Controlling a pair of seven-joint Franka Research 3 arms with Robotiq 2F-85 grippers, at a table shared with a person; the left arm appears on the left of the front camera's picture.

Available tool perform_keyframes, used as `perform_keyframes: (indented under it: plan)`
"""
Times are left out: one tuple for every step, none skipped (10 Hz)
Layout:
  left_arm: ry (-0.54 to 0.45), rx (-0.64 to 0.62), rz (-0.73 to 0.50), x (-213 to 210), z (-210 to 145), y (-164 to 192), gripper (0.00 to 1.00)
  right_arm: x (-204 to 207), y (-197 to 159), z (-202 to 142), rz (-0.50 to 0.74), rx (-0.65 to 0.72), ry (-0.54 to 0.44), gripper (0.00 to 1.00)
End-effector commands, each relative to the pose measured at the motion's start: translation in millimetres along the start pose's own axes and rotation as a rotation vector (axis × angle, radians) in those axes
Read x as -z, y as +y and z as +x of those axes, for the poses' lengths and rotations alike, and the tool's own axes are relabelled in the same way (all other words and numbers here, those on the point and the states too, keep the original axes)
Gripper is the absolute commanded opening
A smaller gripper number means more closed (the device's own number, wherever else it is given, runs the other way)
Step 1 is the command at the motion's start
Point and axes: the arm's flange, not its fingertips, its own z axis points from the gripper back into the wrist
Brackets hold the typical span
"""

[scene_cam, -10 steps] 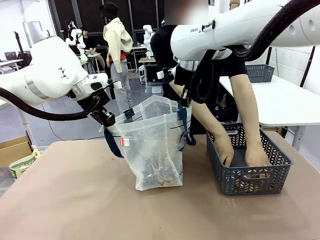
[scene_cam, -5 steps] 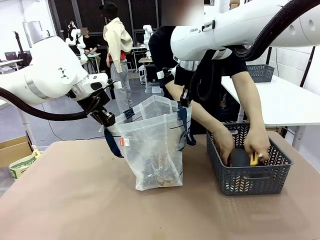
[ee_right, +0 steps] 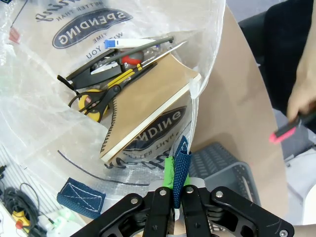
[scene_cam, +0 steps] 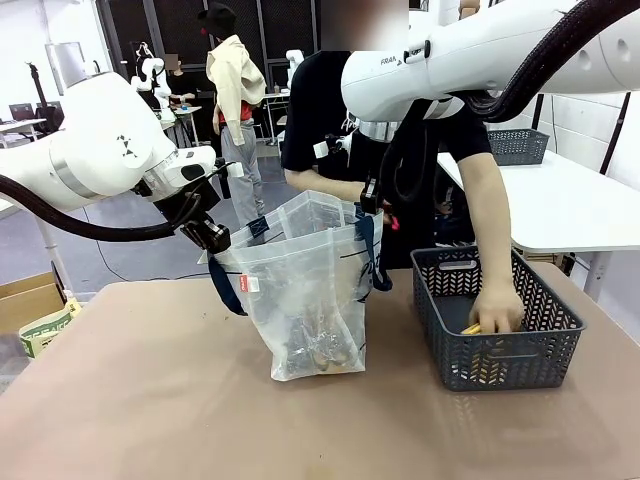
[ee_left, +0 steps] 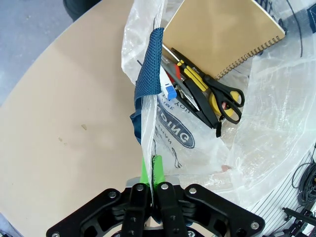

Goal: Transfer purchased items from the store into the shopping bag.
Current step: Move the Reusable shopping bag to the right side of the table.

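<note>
Clear plastic is forming the bag (scene_cam: 305, 300), which is standing open on the brown tabletop (scene_cam: 150, 400), just left of the grey basket (scene_cam: 500, 360). One navy oval logo (ee_right: 91, 24) on its wall is reading "SPENDING", with "TIME" under it; a second oval on the other wall is showing the same word, partly hidden. One small red tag (scene_cam: 250, 284) is hanging on the front; its print is too small to read. On the right arm the letters "FRAN" are showing.

The left claw (scene_cam: 215, 238) is closed, its green pads (ee_left: 157, 165) pinching the bag's rim beside a navy strap (ee_left: 150, 64). The right claw (ee_right: 177, 182) is closed too, gripping the other navy strap at the opposite rim, so both are holding the mouth open.

Inside the bag are lying one tan spiral notebook (ee_left: 222, 34), one pair of scissors (ee_left: 224, 101) with black handles, one white pen (ee_right: 133, 43) with a blue cap, and some more thin tools that I cannot count.

One hand (scene_cam: 497, 308) of the person is reaching into the basket, next to something yellow. The other hand (ee_right: 303, 98) is holding one pink and black thing near the bag.
</note>
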Motion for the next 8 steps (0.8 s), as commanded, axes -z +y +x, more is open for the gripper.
perform_keyframes:
  plan:
    - [0.000,-0.001,0.001,-0.2,-0.2,0.7,0.00,-1.0,0.0,-0.1,-0.001,0.001,-0.001,0.00]
    - [0.000,-0.001,0.001,-0.2,-0.2,0.7,0.00,-1.0,0.0,-0.1,-0.001,0.001,-0.001,0.00]
    - [0.000,-0.001,0.001,-0.2,-0.2,0.7,0.00,-1.0,0.0,-0.1,-0.001,0.001,-0.001,0.00]
    - [0.000,-0.001,0.001,-0.2,-0.2,0.7,0.00,-1.0,0.0,-0.1,-0.001,0.001,-0.001,0.00]
    - [0.000,-0.001,0.001,-0.2,-0.2,0.7,0.00,-1.0,0.0,-0.1,-0.001,0.001,-0.001,0.00]
    - [0.000,-0.001,0.001,-0.2,-0.2,0.7,0.00,-1.0,0.0,-0.1,-0.001,0.001,-0.001,0.00]
    - [0.000,-0.001,0.001,-0.2,-0.2,0.7,0.00,-1.0,0.0,-0.1,-0.001,0.001,-0.001,0.00]
    - [0.000,-0.001,0.001,-0.2,-0.2,0.7,0.00,-1.0,0.0,-0.1,-0.001,0.001,-0.001,0.00]
